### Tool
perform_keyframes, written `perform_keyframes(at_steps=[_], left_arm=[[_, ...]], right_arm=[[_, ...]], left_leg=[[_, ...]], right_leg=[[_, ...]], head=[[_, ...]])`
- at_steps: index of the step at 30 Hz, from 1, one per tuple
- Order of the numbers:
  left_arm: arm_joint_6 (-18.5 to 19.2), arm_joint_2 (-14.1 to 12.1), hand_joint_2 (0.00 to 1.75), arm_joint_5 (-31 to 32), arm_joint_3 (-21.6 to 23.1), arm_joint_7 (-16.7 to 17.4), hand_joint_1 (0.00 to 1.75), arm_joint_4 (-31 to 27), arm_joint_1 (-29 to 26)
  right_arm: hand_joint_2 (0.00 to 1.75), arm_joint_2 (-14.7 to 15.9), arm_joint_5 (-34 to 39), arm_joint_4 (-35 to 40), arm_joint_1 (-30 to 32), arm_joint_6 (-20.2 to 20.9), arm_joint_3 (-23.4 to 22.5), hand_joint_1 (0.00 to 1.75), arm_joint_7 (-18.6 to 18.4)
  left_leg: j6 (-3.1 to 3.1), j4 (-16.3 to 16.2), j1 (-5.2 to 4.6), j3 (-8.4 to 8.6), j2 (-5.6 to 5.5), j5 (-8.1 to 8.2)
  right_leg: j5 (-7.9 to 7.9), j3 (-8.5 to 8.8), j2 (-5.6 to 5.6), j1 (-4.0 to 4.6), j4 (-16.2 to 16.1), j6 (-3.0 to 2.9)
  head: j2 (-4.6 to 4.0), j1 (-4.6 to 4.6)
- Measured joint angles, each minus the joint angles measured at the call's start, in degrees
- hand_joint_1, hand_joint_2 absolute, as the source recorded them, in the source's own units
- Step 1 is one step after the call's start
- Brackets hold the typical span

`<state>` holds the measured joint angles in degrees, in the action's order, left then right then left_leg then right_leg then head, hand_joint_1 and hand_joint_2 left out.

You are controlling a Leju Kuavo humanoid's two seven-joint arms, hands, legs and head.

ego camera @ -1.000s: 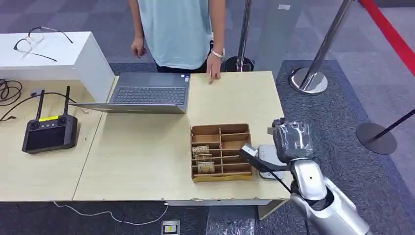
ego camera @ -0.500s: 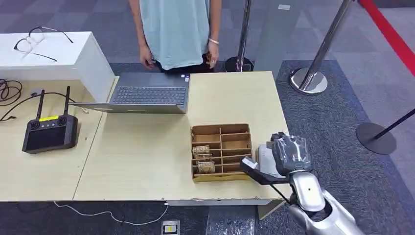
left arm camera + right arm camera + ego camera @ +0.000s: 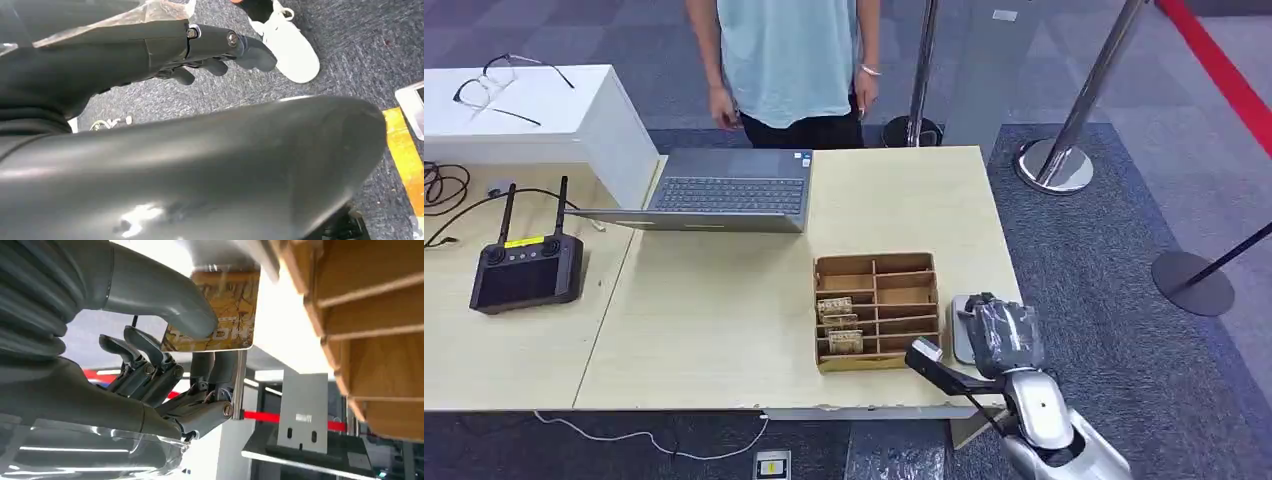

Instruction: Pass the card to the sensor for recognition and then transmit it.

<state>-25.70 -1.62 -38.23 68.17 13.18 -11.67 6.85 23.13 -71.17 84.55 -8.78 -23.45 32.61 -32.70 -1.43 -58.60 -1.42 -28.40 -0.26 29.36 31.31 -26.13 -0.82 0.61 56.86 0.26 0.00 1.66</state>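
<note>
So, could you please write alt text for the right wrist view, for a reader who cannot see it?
The robot's right hand pinches a gold patterned card between its thick grey thumb and darker fingers, close beside the wooden compartment box. The view is turned; a red barrier band shows behind.

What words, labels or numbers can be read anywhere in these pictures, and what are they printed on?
None reads clearly.
Card pinched in the right hand: pale lettering on a gold pattern, turned and blurred, unreadable.
Remote controller: yellow label, too small to read.
Laptop: small sticker by the keyboard, too small.
Cards in the wooden organizer: print too small.
Grey plate behind the card: small white label, blurred.
</note>
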Motion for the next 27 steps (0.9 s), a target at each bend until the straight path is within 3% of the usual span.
perform_keyframes(at_steps=[11,27], left_arm=[[-0.15,-0.09,0.0,0.09,0.0,0.09,0.0,0.0,0.01],[0.04,-0.55,0.0,0.46,0.0,0.09,0.0,0.0,0.0]], right_arm=[[1.75,-2.08,2.84,-5.38,0.43,-3.19,0.42,1.75,0.46],[1.75,-2.67,3.56,-7.28,0.2,-4.29,0.81,1.75,0.18]], left_leg=[[0.0,0.0,0.0,0.19,0.02,0.0],[0.0,-0.01,-0.01,0.41,0.02,0.0]], right_leg=[[-0.01,0.2,0.0,0.0,0.0,0.0],[-0.02,0.43,0.0,-0.01,-0.01,0.02]], head=[[0.0,0.02],[0.0,0.0]])
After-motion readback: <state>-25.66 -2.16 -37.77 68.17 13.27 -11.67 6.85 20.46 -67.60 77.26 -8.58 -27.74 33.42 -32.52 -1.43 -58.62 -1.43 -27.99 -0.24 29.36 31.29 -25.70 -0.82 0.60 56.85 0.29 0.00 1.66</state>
